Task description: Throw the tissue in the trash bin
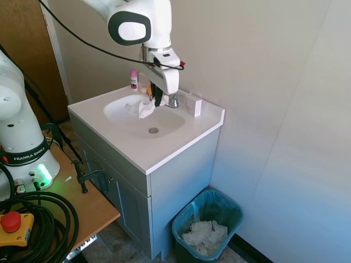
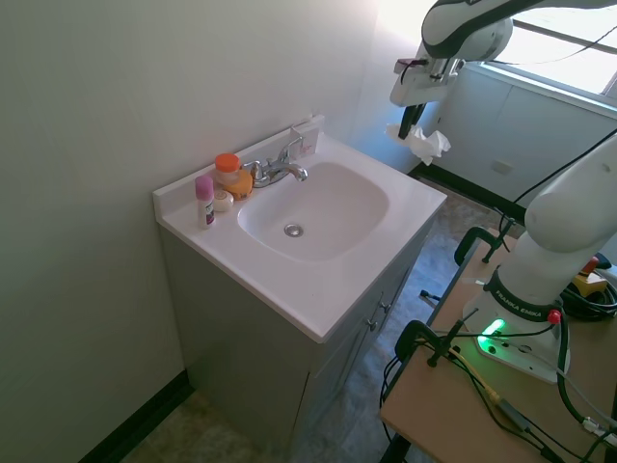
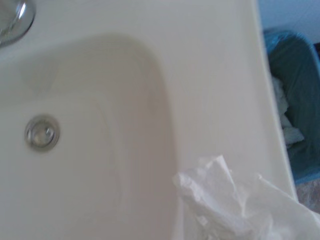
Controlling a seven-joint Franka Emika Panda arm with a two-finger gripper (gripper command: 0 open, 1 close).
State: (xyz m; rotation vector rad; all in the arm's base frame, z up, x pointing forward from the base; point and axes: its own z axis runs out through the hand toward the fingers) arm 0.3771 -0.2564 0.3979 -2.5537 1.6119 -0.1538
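The crumpled white tissue (image 1: 143, 108) hangs in the air above the white sink basin (image 1: 131, 123), pinched in my gripper (image 1: 158, 100), which is shut on it. From the other side the tissue (image 2: 425, 143) dangles below my gripper (image 2: 409, 125), well above the counter's edge. Up close the tissue (image 3: 235, 202) shows over the basin rim. The teal-green trash bin (image 1: 225, 209) stands on the floor to the right of the vanity, lined with a bag and holding crumpled white paper wads (image 1: 204, 234); part of the bin (image 3: 295, 105) appears in the wrist view too.
A chrome faucet (image 2: 277, 170), an orange-capped bottle (image 2: 228, 171) and a pink-capped bottle (image 2: 203, 200) stand at the back of the counter. A white box (image 1: 193, 105) sits by the wall. A drain (image 3: 42, 132) lies in the basin. The wall is close behind.
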